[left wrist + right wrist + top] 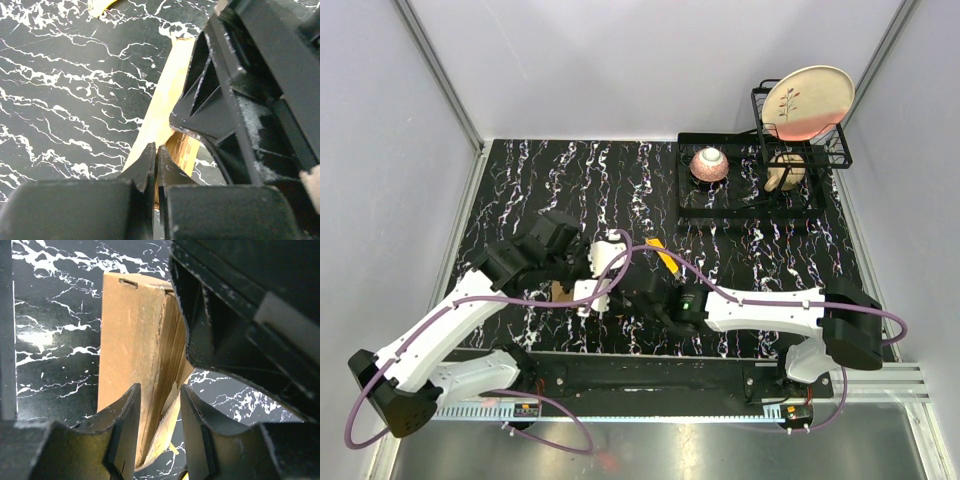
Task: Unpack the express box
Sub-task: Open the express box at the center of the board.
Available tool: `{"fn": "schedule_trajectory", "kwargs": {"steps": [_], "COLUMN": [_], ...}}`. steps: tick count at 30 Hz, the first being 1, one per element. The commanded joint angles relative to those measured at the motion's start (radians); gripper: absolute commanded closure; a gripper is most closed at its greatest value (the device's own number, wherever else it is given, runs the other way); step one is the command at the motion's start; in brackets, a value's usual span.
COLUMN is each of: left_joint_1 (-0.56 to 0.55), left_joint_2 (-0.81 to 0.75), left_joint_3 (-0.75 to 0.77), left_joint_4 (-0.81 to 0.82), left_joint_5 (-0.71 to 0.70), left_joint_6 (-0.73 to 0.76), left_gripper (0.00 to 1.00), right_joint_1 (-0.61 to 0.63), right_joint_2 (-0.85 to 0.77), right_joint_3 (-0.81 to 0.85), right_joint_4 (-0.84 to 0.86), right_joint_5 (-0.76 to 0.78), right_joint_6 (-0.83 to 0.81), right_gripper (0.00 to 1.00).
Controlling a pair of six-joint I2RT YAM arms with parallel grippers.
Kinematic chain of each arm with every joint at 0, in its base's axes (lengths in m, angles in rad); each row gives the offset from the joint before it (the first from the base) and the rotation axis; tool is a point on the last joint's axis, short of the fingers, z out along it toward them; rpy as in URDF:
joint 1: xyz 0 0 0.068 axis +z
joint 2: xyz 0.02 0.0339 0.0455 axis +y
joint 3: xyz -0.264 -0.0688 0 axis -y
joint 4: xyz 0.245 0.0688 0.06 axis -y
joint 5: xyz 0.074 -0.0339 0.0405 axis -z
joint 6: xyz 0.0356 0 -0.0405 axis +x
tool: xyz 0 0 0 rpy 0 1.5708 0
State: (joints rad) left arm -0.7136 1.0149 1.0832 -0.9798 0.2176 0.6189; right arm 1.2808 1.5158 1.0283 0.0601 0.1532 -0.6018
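Note:
The express box [130,335] is a flat brown cardboard box held on edge above the black marbled table, its flap parted from the body along one side. My right gripper [160,390] is open, one finger on each side of that parted edge, with a gap showing at both. My left gripper [156,150] is shut on a thin cardboard edge of the express box [165,95]. From above, both grippers meet at table centre, left gripper [590,295] beside right gripper [638,285]. Only a brown corner of the box [561,291] shows there.
A yellow utility knife [663,255] lies just behind the grippers. At the back right a black tray [750,208] holds a pink bowl [709,164], and a wire rack [840,150] carries a cream plate [807,100]. White walls enclose the table.

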Motion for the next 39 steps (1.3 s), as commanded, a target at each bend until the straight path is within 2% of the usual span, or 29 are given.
{"fn": "schedule_trajectory", "kwargs": {"steps": [1, 9, 20, 32, 39], "left_joint_1": [-0.066, -0.069, -0.069, -0.069, -0.067], "left_joint_2": [0.017, 0.022, 0.007, 0.01, 0.007], "left_joint_3": [-0.014, -0.012, -0.023, -0.019, -0.014], "left_joint_4": [-0.097, -0.122, -0.135, -0.14, -0.142], "left_joint_5": [0.017, 0.032, 0.034, 0.023, 0.035], "left_joint_6": [0.073, 0.081, 0.084, 0.096, 0.084], "left_gripper": [1.0, 1.0, 1.0, 1.0, 1.0], "right_joint_1": [-0.089, -0.112, -0.15, -0.155, -0.213], "right_joint_2": [-0.131, -0.184, -0.209, -0.247, -0.266], "right_joint_3": [0.026, -0.049, -0.157, -0.253, -0.364], "right_joint_4": [0.383, 0.412, 0.457, 0.445, 0.484], "right_joint_5": [0.144, 0.181, 0.175, 0.131, 0.091], "right_joint_6": [0.198, 0.174, 0.129, 0.169, 0.221], "right_gripper": [0.56, 0.64, 0.68, 0.67, 0.63]}}
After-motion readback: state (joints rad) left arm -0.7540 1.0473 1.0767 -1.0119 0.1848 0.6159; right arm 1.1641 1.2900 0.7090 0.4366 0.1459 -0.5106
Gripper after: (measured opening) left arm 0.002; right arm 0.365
